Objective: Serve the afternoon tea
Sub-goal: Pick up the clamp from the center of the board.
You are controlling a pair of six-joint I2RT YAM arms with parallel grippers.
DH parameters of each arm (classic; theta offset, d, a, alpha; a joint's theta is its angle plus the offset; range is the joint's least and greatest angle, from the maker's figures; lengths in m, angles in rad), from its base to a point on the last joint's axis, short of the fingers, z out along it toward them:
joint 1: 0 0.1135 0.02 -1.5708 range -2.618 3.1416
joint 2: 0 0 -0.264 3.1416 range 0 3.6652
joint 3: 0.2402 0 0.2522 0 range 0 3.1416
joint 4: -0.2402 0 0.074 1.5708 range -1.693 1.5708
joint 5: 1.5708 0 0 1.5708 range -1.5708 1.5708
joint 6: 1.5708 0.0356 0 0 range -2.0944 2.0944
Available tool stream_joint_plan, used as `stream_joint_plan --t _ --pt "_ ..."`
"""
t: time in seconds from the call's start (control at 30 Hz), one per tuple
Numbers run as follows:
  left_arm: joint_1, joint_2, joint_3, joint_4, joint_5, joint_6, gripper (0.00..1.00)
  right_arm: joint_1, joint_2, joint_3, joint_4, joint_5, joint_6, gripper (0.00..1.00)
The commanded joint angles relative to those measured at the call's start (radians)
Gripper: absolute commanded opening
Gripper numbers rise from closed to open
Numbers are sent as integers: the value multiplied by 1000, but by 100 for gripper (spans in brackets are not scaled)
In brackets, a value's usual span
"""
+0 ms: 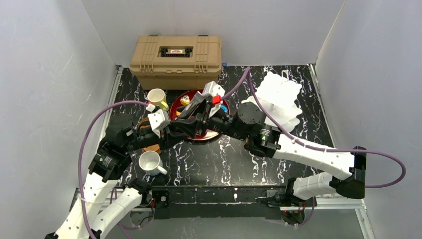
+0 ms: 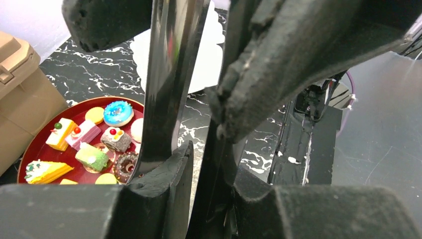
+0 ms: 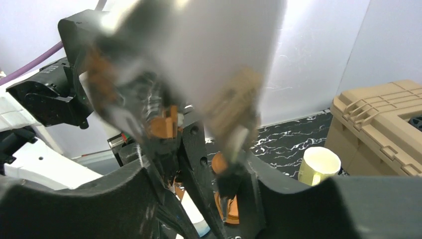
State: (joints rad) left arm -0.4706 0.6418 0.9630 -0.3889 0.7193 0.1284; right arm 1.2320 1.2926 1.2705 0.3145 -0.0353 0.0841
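1. The left gripper (image 2: 204, 169) sits nearest the left wrist lens. Its fingers stand narrow, clamped on a shiny dark tool (image 2: 174, 74) that looks like flat-armed tongs.
2. The right gripper (image 3: 209, 159) meets the same tool from the opposite side, with a finger on either flank. The right wrist view is blurred, so I cannot tell whether those fingers press the tool or merely straddle it.
3. Toy cakes (image 2: 89, 144) and a blue doughnut (image 2: 118, 113) lie on the red tray (image 2: 37, 149), below and to one side of the left fingers. They are apart from both grippers and untouched.
4. Handling, as a judgement: the cakes appear small, light and fairly stiff. The rounded pieces could roll or slip. Each is best taken across its flat sides, low on the body.
5. The white stand (image 1: 276, 99) sits on the table to the right of the tray, beyond the right arm.
6. The pale-yellow mug (image 1: 157, 96) stands just left of the tray and the white mug (image 1: 149, 162) near the left arm. Mugs are hard, smooth and fragile if knocked, so the rim or handle is the likely hold.
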Motion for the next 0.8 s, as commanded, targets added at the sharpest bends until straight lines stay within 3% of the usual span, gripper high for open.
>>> stream_joint_plan --t 0.0,0.13,0.23,0.3,0.53,0.77 --pt "-3 -5 3 29 -33 15 5 3 -17 32 62 88 9 52" --pt "-2 -5 -6 35 -85 35 20 10 -13 19 67 95 6 37" --pt "-3 -8 -6 32 -100 47 59 9 -34 -15 90 123 0 36" --pt "-2 -11 -2 24 -108 57 94 9 -49 -34 89 161 -20 35" --pt "-3 -44 -14 13 -212 96 98 9 -86 -87 62 323 -81 32" --pt "-3 -62 -32 21 -470 218 98 9 -157 -159 125 438 -62 35"
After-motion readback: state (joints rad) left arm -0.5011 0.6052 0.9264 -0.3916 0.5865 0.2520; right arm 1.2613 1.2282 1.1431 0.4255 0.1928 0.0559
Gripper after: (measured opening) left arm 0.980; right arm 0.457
